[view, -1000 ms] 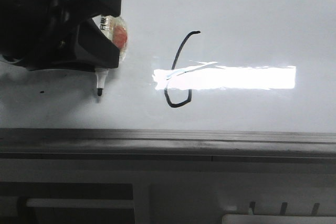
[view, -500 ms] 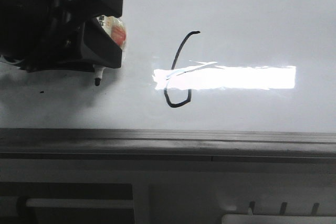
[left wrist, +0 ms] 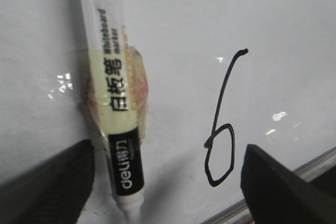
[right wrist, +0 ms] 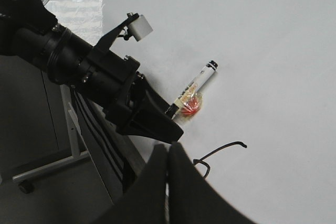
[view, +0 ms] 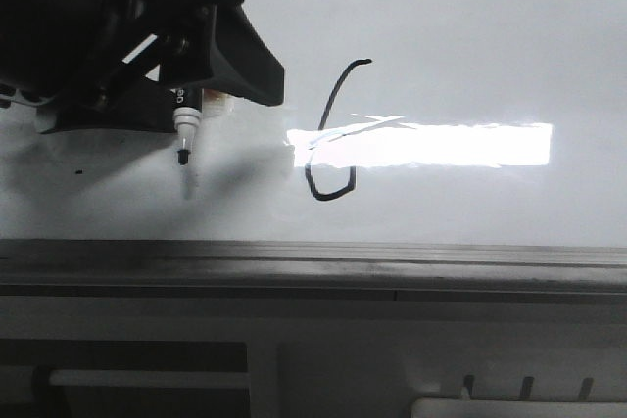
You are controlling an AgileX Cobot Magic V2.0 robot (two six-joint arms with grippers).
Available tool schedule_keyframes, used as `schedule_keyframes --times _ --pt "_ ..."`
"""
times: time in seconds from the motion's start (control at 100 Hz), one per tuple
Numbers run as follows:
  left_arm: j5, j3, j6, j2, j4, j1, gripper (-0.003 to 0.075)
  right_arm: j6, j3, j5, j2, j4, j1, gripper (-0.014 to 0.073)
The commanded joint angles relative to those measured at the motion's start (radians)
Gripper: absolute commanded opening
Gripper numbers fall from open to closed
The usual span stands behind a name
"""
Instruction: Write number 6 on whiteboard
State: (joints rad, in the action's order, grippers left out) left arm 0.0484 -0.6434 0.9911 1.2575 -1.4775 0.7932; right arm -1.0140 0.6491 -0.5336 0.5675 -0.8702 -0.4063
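Whiteboard (view: 470, 26) bears upright number 6 (view: 333, 134), loop toward rail.

Matte black left arm (right wrist: 68, 61) carries a small white block (right wrist: 140, 27) above broad black gripper (left wrist: 168, 182) fingers.

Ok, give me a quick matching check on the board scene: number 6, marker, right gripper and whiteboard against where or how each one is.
Things:
1. number 6
2. marker
3. right gripper
4. whiteboard

States:
A. jaws shut, holding nothing
B. glossy white, with a bright strip of glare
C. between the open jaws of the left gripper
D. thin black line, with a long curved top and a small loop at the bottom

Pairs: 1-D, 2-C, 3-A, 4-B
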Motion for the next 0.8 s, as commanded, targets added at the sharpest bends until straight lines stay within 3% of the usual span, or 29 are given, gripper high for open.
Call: schedule_keyframes --times 0.0,0.2,0.29,0.41,0.52,0.65,0.79 --pt "0.175 -0.010 -0.005 -0.010 -0.006 -0.017 0.0628 0.001 0.022 0.041 0.001 -0.039 0.005 -0.0067" --pt "0.102 -0.010 0.008 -0.186 0.095 -0.017 0.0625 0.001 0.019 0.019 -0.048 -0.027 0.005 -0.0067" --pt "0.005 -0.001 0.008 -0.297 0.162 -0.017 0.0583 0.001 0.007 0.007 -0.105 0.013 0.005 -0.0067" --pt "-0.144 0.032 0.008 -0.451 0.300 -0.017 0.0445 0.021 -0.038 -0.020 -0.200 0.138 0.005 -0.0067" --pt "-0.273 0.083 0.008 -0.584 0.400 -0.017 0.0246 0.121 -0.106 -0.018 -0.306 0.206 0.005 -0.0067" --pt "-0.345 0.153 0.008 -0.731 0.429 -0.017 -0.0015 0.136 -0.180 -0.016 -0.420 0.221 0.005 -0.0067" --pt "-0.364 0.197 0.008 -0.836 0.425 -0.017 -0.0019 0.136 -0.199 -0.022 -0.492 0.221 0.005 -0.0067"
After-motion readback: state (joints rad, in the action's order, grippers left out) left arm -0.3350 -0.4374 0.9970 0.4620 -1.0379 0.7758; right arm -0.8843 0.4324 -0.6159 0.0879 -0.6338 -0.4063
